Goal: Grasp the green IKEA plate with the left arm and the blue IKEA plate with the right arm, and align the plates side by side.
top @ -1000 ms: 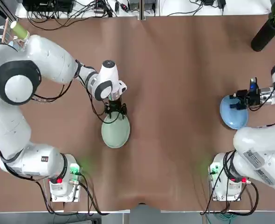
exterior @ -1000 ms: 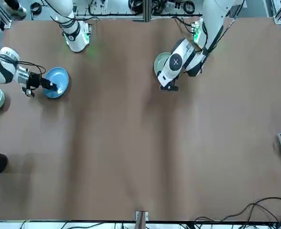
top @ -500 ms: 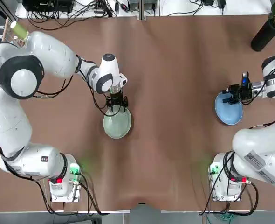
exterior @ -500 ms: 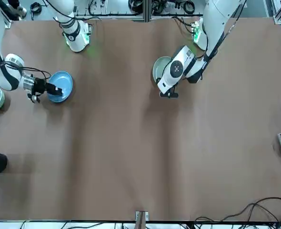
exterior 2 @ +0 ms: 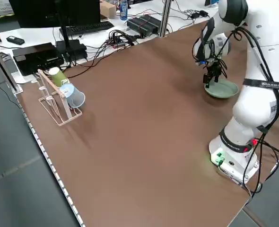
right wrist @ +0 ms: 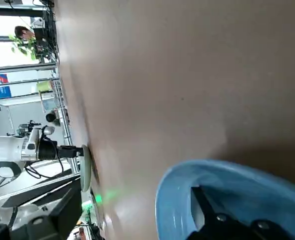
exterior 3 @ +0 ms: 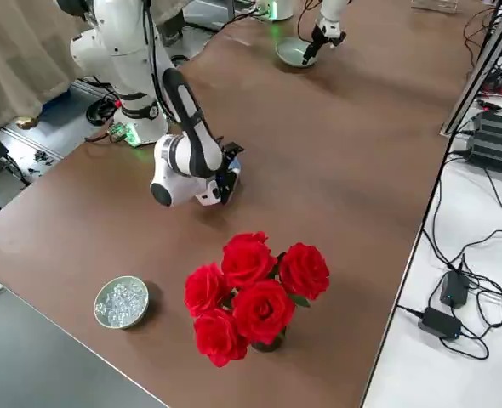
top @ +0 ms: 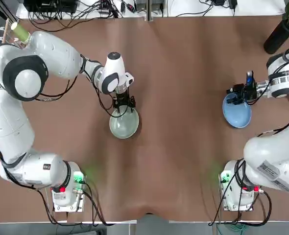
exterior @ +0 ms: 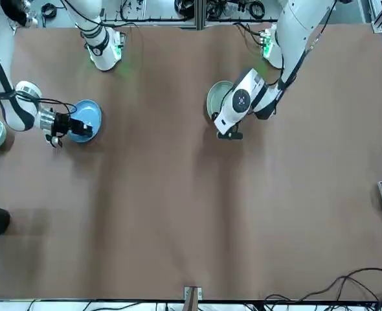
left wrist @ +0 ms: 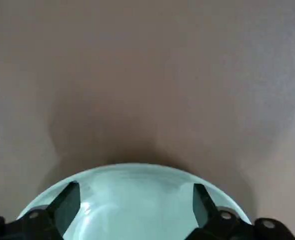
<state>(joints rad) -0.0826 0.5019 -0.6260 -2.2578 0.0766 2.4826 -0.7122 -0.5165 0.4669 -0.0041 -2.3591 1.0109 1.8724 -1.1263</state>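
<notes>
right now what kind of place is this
Most likely a robotics lab: two white arms bolted to a brown table, cables and electronics along its edge, and props like red roses.

Both the green plate (top: 124,123) and blue plate (top: 236,110) look smooth and glossy on a dull brown desk (top: 183,88) beneath glossy white arms (top: 51,54).

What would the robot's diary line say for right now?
left claw: open at green plate rim | right claw: open at blue plate rim | plates: far apart, not aligned
</notes>
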